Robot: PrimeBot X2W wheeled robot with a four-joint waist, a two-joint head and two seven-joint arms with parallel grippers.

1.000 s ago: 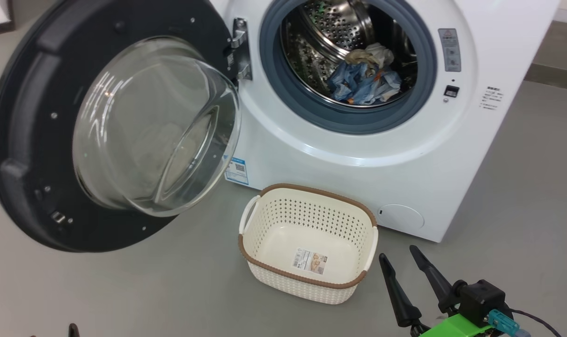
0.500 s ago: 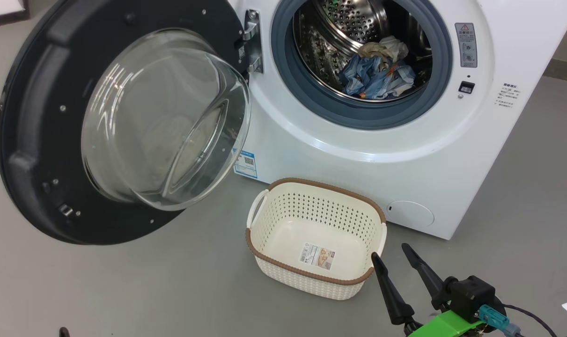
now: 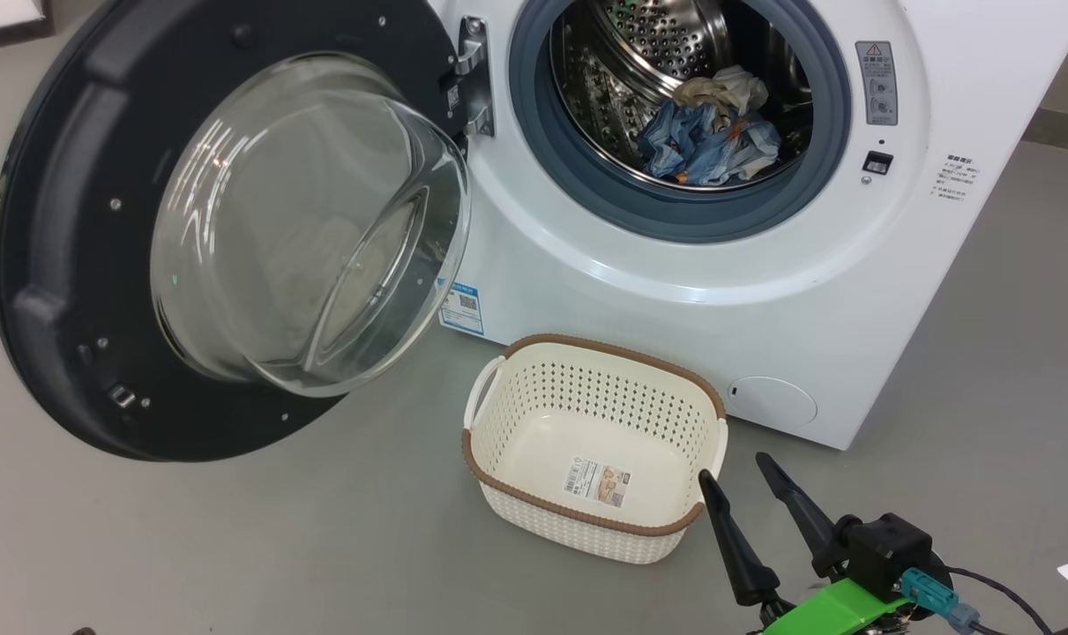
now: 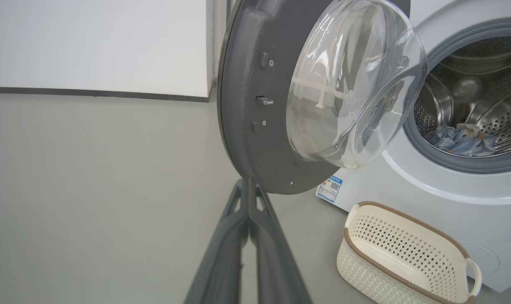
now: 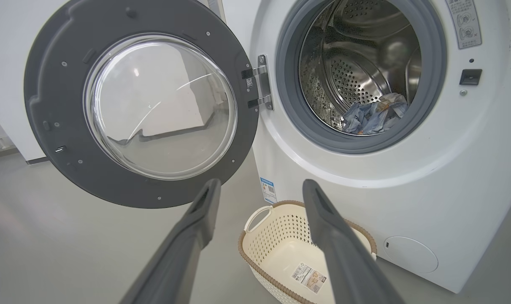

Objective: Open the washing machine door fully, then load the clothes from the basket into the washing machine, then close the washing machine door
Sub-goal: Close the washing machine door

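Note:
The washing machine [image 3: 763, 291] stands with its door [image 3: 57, 220] swung wide to the left, the glass bulge facing me. The clothes [image 3: 710, 132], a light blue and white bundle, lie inside the steel drum. On the floor in front sits the basket [image 3: 586, 388] with just a label sticker on its bottom. My right gripper [image 3: 732, 467] is open and holds nothing, just right of the basket's near corner. In the left wrist view my left gripper [image 4: 247, 182] is shut on nothing, its tips just below the door's [image 4: 238, 105] lower rim.
Grey floor lies left of and before the machine. A white wall with a dark skirting [image 4: 95, 90] runs behind the door. A round flap [image 3: 773, 402] sits low on the machine's front. The basket [image 5: 272, 240] lies just left of the open right fingers.
The head camera shifted a little, so the whole picture slid right and up. The left gripper has gone shut and its tip just shows at the bottom edge. The right gripper stays put.

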